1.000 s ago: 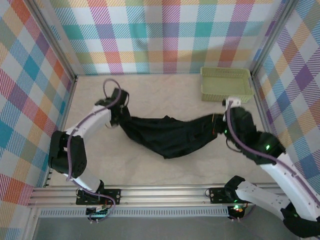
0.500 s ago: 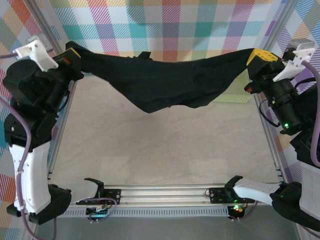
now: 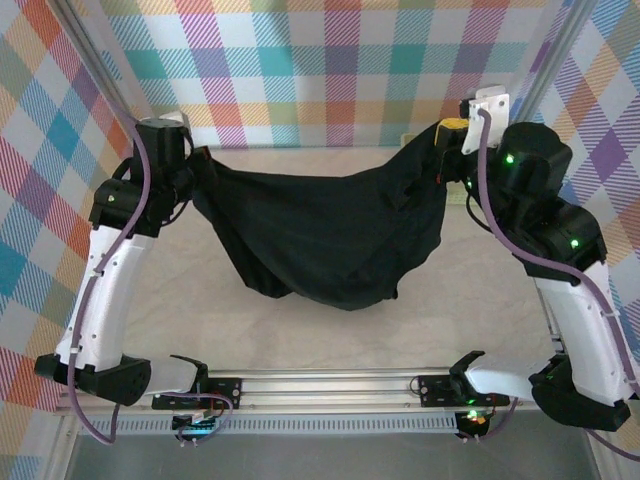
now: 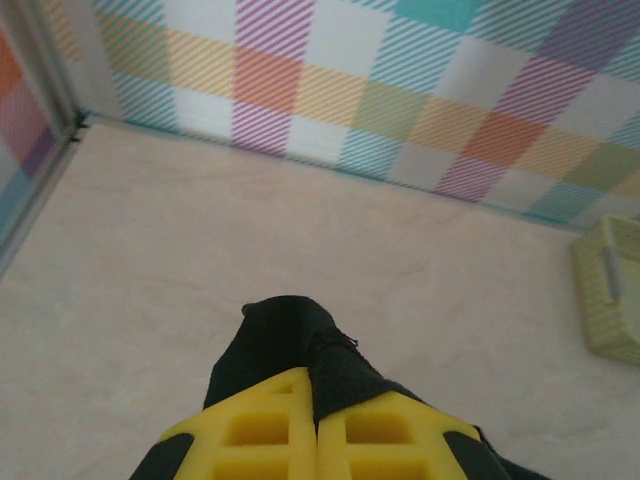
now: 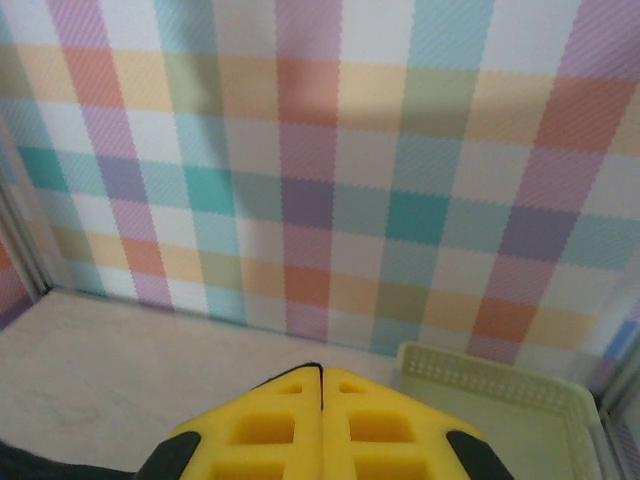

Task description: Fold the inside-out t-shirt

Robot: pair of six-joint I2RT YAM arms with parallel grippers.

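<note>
Left fingers (image 4: 262, 432), yellow, closed tight on a bunched black corner of the t-shirt (image 3: 320, 235). Shirt hangs in the air between both arms over the desk (image 3: 300, 338). It's plain black, top edge stretched, middle sagging in a deep wrinkled belly. Can't tell if the lowest fold touches the desk. Sleeves and collar lost in the bunching. Right fingers (image 5: 262, 430), yellow, pressed shut, pinching the other end; fabric just a dark sliver bottom-left in right wrist view. Green basket (image 5: 500, 395) by plaid wall (image 5: 320, 150), cut off at frame edge.
</note>
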